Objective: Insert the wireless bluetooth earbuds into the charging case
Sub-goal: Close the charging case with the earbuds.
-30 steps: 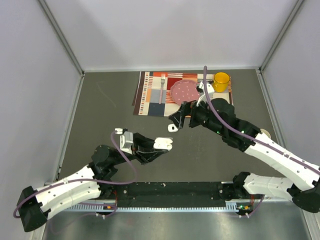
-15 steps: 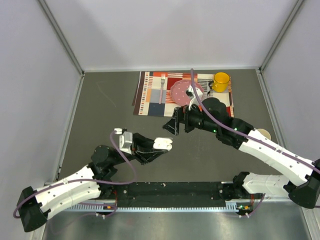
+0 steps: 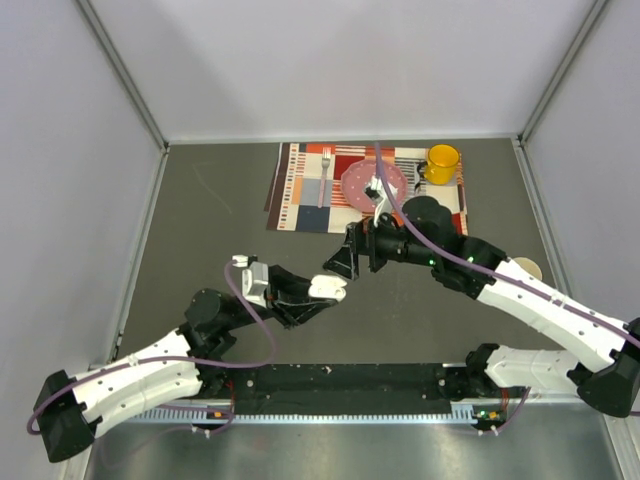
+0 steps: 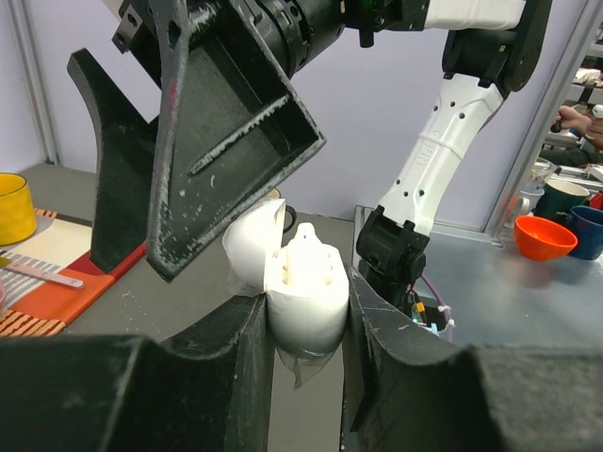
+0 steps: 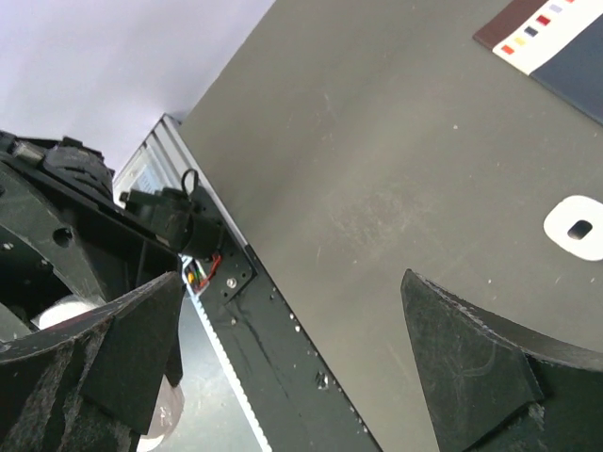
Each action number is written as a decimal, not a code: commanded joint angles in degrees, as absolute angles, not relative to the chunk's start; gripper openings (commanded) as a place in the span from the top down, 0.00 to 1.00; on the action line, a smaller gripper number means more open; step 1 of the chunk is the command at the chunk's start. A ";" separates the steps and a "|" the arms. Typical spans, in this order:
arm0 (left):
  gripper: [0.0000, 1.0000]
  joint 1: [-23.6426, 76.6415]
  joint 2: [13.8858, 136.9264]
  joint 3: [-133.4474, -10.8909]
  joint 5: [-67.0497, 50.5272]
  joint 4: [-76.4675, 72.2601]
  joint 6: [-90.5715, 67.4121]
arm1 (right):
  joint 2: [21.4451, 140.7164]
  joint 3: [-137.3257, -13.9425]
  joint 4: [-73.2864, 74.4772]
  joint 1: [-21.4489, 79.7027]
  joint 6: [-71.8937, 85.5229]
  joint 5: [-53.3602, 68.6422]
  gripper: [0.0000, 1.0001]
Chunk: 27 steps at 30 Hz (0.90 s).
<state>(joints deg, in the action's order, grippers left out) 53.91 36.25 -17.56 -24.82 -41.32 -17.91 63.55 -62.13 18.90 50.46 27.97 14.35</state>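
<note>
My left gripper (image 3: 322, 292) is shut on a white charging case (image 3: 328, 287) and holds it above the table. In the left wrist view (image 4: 306, 315) the case (image 4: 303, 301) stands upright with its lid open to the left. White rounded shapes sit in its top; I cannot tell if they are earbuds. My right gripper (image 3: 343, 260) is open and empty, close above and behind the case; its fingers (image 4: 226, 141) hang beside the lid. In the right wrist view (image 5: 283, 377) a bit of the case (image 5: 58, 311) shows at the lower left. No loose earbud shows clearly.
A small white flat piece with a dark hole (image 5: 577, 229) lies on the table. A striped placemat (image 3: 300, 190) at the back holds a fork (image 3: 325, 172), a pink plate (image 3: 362, 182) and a yellow mug (image 3: 441, 160). A tape roll (image 3: 528, 267) lies right. A black rail (image 3: 340, 385) runs along the near edge.
My right gripper has moved left and nearer, to above the small white piece, right beside the held case. My left gripper with the case has barely moved.
</note>
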 commanded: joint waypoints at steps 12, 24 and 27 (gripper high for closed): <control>1.00 54.05 35.77 -18.90 -22.24 -45.00 -18.28 | 61.08 -59.15 17.93 55.54 22.15 19.95 0.02; 1.00 54.05 35.16 -18.99 -21.18 -43.68 -18.54 | 60.39 -59.41 20.65 57.13 23.38 1.51 0.01; 1.00 54.05 34.45 -18.98 -20.57 -42.54 -18.89 | 56.87 -60.47 19.43 57.13 23.47 -4.12 0.01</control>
<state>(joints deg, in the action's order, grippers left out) 54.48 36.05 -17.56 -24.08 -38.87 -18.33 61.30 -58.89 19.03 56.05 24.10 4.84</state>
